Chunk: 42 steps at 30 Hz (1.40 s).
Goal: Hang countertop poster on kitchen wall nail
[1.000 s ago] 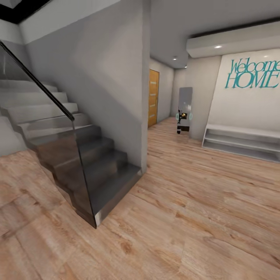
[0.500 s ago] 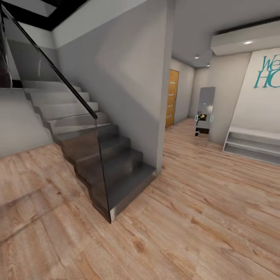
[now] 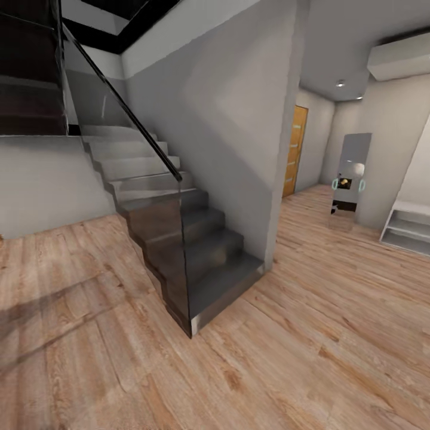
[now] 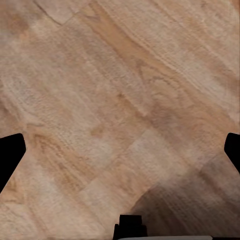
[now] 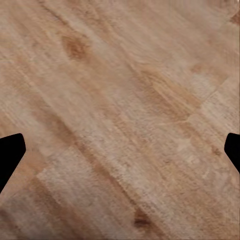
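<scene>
- The whole head view is shifted since the earlier frame: the staircase [image 3: 179, 239] is now seen further right, a camera turn.
- Wooden floor [image 4: 120, 100] is seen between the widely parted fingers [image 4: 11, 152] of the left gripper [image 4: 120, 155]; nothing is held.
- The right gripper [image 5: 120, 150] is likewise spread over bare planks.
- Beyond the staircase, a standing mirror [image 3: 349, 179] and an orange door [image 3: 295, 149] are seen.

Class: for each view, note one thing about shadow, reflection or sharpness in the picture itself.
Head view: the tall wall mirror carries a reflection, the dark glass stair balustrade is see-through, and soft shadow bands cross the wooden plank floor. Left wrist view: a dark shadow patch lies on the planks. Right wrist view: the wood grain looks soft, evenly lit.
</scene>
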Available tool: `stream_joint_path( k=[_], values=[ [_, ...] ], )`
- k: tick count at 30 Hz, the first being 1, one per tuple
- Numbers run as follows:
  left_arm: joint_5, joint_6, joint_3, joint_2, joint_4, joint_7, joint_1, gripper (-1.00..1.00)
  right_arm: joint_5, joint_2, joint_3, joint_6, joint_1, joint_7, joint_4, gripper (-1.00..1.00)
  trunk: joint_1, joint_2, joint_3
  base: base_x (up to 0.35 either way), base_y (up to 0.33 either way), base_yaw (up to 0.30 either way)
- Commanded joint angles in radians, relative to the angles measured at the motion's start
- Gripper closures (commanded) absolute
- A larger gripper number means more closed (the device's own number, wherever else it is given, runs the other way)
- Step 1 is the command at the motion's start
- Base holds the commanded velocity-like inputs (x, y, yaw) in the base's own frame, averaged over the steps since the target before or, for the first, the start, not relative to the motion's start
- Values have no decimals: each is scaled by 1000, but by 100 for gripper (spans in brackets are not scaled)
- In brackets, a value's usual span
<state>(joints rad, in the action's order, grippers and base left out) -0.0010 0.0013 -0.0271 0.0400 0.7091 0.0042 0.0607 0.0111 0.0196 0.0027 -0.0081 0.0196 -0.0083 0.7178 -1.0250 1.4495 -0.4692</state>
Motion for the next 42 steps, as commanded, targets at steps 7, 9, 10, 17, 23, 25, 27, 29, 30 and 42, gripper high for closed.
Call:
stream_joint_path(
  k=[7, 9, 10, 17, 23, 25, 27, 29, 30, 42],
  values=[
    [0, 0, -1, 0, 1, 0, 0, -100, 1, -1, 0, -1, 0, -1, 0, -100, 0, 0, -1, 0, 0, 293],
    [0, 0, -1, 0, 1, 0, 1, -100, 1, -1, 0, -1, 0, -1, 0, -100, 0, 0, -1, 0, 0, 293],
    [0, 0, -1, 0, 1, 0, 1, -100, 1, -1, 0, -1, 0, -1, 0, -100, 0, 0, -1, 0, 0, 293],
    [0, -1, -19, 0, -8, -1, 0, -100, 1, 1, 1, 2, 0, 4, 0, -100, 0, 0, -4, -103, -110, 224],
    [0, -1, -45, 0, -9, -1, 0, -100, 1, 2, 2, 0, 0, 4, -22, -100, 0, 0, -6, -187, -230, 152],
    [0, -1, -48, 0, -9, -1, 0, -100, 0, 2, 2, 0, 0, 2, -28, -100, 0, 0, -7, -80, -149, 249],
    [0, -1, -50, 0, -9, -1, 0, -100, 0, 1, 2, -1, 0, 2, -31, -100, 0, 0, -7, -41, -76, 271],
    [0, -1, -51, 0, -10, -1, 0, -100, 0, 1, 2, -1, 0, 1, -33, -100, 0, 0, -7, -21, -39, 283],
    [0, -1, -52, 0, -10, -1, 0, -100, 0, 1, 2, -1, 0, 1, -33, -100, 0, 0, -7, -15, -28, 286],
    [1, -1, -132, 0, -10, -4, 0, -100, 0, 1, 2, -2, 0, -1, -35, -100, 0, 0, -7, -2, 9, 293]
  ],
)
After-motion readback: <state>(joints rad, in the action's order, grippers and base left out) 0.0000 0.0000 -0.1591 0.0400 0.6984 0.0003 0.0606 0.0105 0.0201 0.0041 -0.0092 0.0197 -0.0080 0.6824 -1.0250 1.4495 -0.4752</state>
